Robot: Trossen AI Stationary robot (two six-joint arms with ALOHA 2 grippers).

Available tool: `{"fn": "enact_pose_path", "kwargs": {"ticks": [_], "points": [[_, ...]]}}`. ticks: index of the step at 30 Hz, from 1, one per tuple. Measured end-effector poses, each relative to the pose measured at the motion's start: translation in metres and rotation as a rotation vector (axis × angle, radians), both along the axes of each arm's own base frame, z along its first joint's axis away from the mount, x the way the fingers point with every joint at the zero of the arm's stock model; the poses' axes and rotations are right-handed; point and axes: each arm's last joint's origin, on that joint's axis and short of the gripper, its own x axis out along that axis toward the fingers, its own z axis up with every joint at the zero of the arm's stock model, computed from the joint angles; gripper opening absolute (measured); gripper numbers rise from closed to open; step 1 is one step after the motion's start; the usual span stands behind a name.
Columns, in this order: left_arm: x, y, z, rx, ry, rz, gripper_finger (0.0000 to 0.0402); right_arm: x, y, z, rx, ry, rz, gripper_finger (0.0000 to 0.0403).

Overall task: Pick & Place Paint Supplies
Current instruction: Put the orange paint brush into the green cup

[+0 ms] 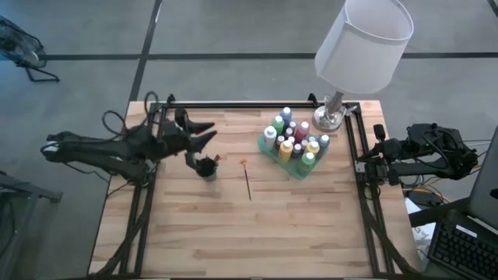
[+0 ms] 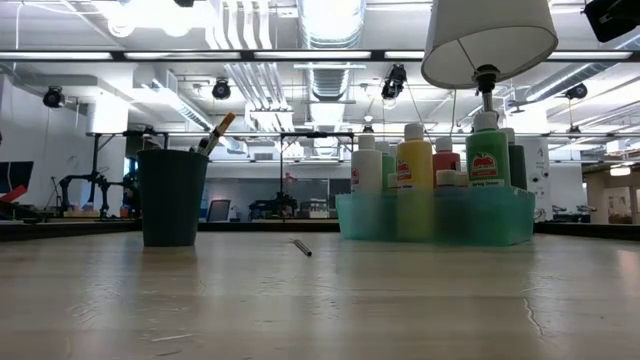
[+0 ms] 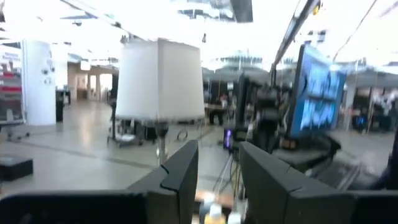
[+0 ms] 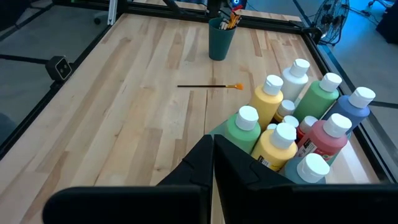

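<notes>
A: Step in hand, by judgement: retrieval of the loose brush (image 1: 248,181) from the table (image 1: 194,241) for placement in the dark green cup (image 1: 207,167), where other brush handles already stand.

B: State of the left gripper (image 1: 204,134)?

A: Raised above the far-left part of the table, fingers (image 3: 180,177) apart with a clear gap, nothing held. Positioned just beyond the cup, on the cup's far-left side.

B: Location of the brush relative to that gripper?

A: Flat on the wood, right of the cup and nearer than the gripper, between the cup and the green tray (image 1: 292,165). Orange tip toward the far edge, handle pointing toward the near edge. Apart from the gripper, not touching the cup.

B: Recommended approach?

A: Move over the cup without clipping the handles inside. Descend over the middle of the handle, fingers straddling it crosswise. Close only with the fingertips almost on the wood; a thin handle slips out easily. Lift level, then tilt for insertion.

B: Right gripper (image 4: 212,163)?

A: Waiting at the right table edge, fingers together, empty, near the paint bottles (image 4: 292,134) in the tray.
</notes>
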Motion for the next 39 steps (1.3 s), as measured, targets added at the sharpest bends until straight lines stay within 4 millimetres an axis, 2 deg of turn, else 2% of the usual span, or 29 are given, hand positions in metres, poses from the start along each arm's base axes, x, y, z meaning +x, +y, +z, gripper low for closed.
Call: {"fn": "enact_pose_path", "kwargs": {"ticks": [5,9,16,22,29,39], "points": [[-0.006,0.000,0.029,-0.008,-0.091,0.001,0.0124,0.000,0.000,0.000,0.000,0.000,0.000,0.0008],[0.001,0.003,0.046,-0.030,-0.079,0.117,0.0122,0.000,0.000,0.000,0.000,0.000,0.000,0.0008],[0.061,0.011,0.061,-0.144,0.272,0.397,0.0124,0.000,0.000,0.000,0.000,0.000,0.000,0.0008],[0.097,0.019,0.080,-0.239,0.472,0.554,0.0149,0.000,0.000,0.000,0.000,0.000,0.000,0.0008],[0.120,0.041,0.076,-0.492,0.588,0.651,0.0204,0.000,0.000,0.000,0.000,0.000,0.000,0.0008],[0.167,0.068,0.033,-0.707,0.733,0.580,0.0204,0.000,0.000,0.000,0.000,0.000,0.000,0.0008]]}}
